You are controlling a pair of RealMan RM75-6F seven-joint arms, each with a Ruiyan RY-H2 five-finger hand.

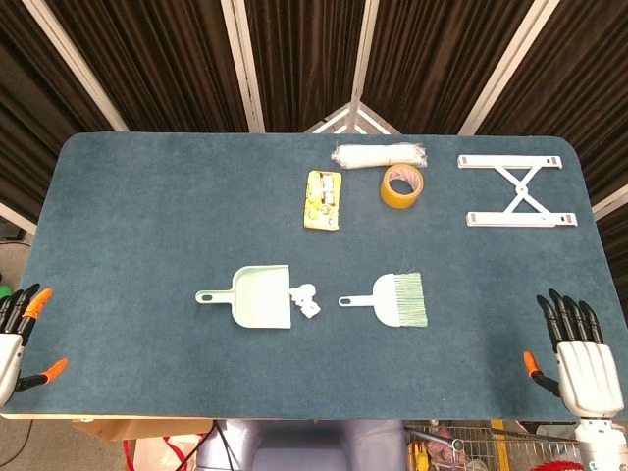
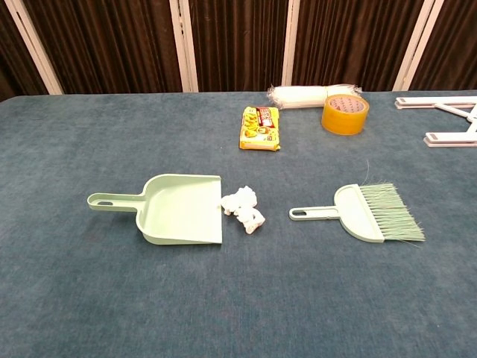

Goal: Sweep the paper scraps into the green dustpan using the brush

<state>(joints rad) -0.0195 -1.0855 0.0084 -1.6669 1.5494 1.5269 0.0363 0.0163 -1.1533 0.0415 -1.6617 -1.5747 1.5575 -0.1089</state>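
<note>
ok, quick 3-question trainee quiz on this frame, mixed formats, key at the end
1. True or false: the paper scraps already lie inside the green dustpan.
2. Which way does the handle of the brush point? A) toward the scraps B) toward the tape roll C) toward the table's near edge
3. Fill in: both the left hand and the right hand hold ____.

Key:
1. False. They lie on the table just outside the dustpan's open edge.
2. A.
3. Nothing. Both hands are open at the table's near corners.
</note>
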